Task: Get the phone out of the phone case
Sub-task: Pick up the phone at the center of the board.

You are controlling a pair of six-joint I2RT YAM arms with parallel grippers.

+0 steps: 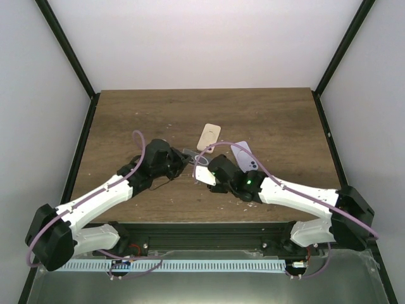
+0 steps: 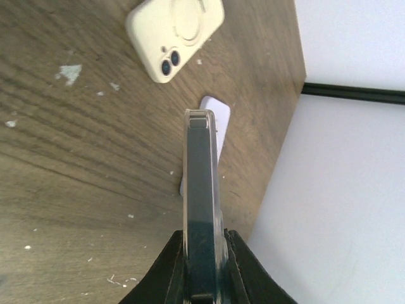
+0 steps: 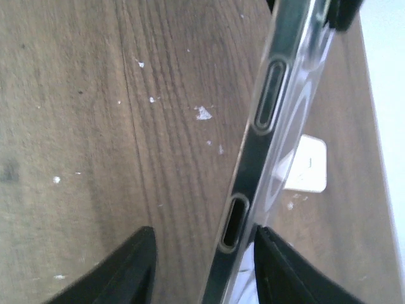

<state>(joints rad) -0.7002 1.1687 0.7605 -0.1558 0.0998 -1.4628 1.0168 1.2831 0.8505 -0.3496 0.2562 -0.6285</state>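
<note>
The left gripper (image 2: 204, 244) is clamped on a clear plastic phone case (image 2: 202, 183), holding it on edge above the brown wooden table (image 2: 63, 164), presumably to steady it. The right gripper (image 3: 202, 256) stands apart, straddling the case's buttoned edge without evident grip. The case looks see-through and has a dark phone inside. A flat lavender phone (image 1: 243, 154) lies just behind the right gripper, and a cream cased phone (image 2: 174, 35) lies beyond with free room around it.

We find the clear case (image 3: 250, 164) glossy plastic. The table (image 3: 76, 126) is matt, grained wood; the cream case (image 2: 176, 35) smooth, matt.

Clear phone case (image 2: 202, 209), lavender phone (image 1: 243, 154)
</note>
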